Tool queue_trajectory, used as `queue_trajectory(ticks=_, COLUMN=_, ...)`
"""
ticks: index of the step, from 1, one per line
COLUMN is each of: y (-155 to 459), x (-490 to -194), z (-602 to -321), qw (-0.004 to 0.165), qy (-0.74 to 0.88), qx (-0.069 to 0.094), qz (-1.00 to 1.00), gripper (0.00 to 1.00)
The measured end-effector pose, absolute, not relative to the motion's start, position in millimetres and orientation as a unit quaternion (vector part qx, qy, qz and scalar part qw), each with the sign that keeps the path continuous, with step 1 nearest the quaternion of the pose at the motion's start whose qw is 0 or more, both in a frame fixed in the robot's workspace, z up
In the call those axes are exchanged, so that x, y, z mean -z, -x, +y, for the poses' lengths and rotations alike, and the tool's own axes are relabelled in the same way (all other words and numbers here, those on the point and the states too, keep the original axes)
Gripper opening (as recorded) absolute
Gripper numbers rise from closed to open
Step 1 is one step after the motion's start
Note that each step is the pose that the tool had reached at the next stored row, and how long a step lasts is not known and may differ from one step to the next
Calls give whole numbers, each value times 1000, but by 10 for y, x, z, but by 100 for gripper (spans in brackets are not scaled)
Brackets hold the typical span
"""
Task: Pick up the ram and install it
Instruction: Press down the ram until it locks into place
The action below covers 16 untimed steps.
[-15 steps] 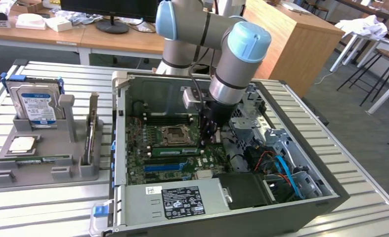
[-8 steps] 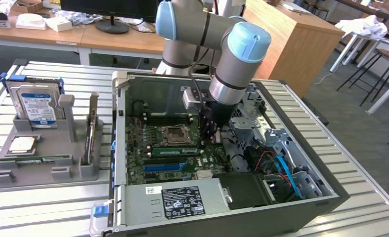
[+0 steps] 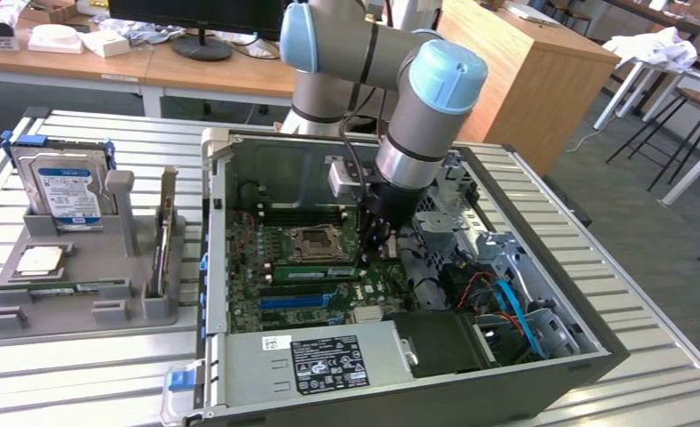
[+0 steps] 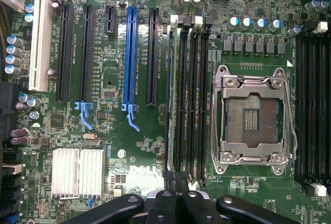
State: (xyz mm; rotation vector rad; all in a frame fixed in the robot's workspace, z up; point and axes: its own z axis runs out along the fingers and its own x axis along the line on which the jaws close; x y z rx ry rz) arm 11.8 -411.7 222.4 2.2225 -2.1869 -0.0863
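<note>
Gripper point(image 3: 377, 252) is down inside the open PC case point(image 3: 587, 342), over the motherboard point(image 3: 281, 298), right above the memory slot bank next to the empty CPU socket point(image 4: 253, 118). Arm comes in vertical – the way to press a stick straight into a slot.

Ram point(image 4: 170, 97) – wrist view shows a thin green edge standing in the outermost slot of that bank, on the side away from the socket, in line with the fingertips. Exterior view has a green stick lying along the same bank by the gripper. Whether it is fully seated or latched I can't tell.

Jaws are clenched fully together, pads meeting at the slot's end. They don't pinch the stick's end; can't tell whether they rest on it.

Hard drive point(image 3: 68, 182) and CPU chip point(image 3: 39, 260) sit in the grey parts holder point(image 3: 124, 307) on the slatted surface point(image 3: 634, 258), well apart from the case.
</note>
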Motion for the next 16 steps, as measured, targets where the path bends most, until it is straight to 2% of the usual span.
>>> queue_trajectory(ticks=16, y=-118, x=-2259, z=-4117, qw=11, qy=-712, qx=28, qz=-701, gripper=10)
